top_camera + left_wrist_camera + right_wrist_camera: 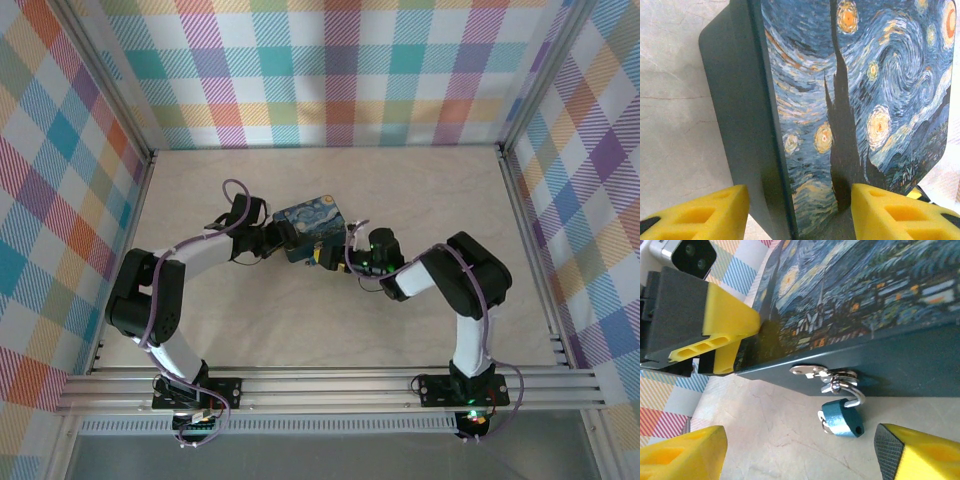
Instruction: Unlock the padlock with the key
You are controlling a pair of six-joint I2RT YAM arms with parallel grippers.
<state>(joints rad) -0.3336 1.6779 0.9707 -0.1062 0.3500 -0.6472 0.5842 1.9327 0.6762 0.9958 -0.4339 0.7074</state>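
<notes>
The blue padlock (841, 419) hangs by its silvery shackle (856, 399) from the latch (832, 375) on the dark front of the starry-night box (855, 290). One shackle end is out of the body and its hole is bare. A small silvery bit at the padlock's left end (823, 422) may be the key; I cannot tell for sure. My right gripper (800, 457) is open just in front of the padlock, touching nothing. My left gripper (800, 215) is shut on a corner of the box (850, 100), one pad (900, 212) on the painted lid.
The box (310, 226) sits mid-table between the left gripper (268, 240) and the right gripper (335, 258). Plaid walls close in the back and both sides. Bare beige tabletop (330, 330) lies in front of and behind the arms.
</notes>
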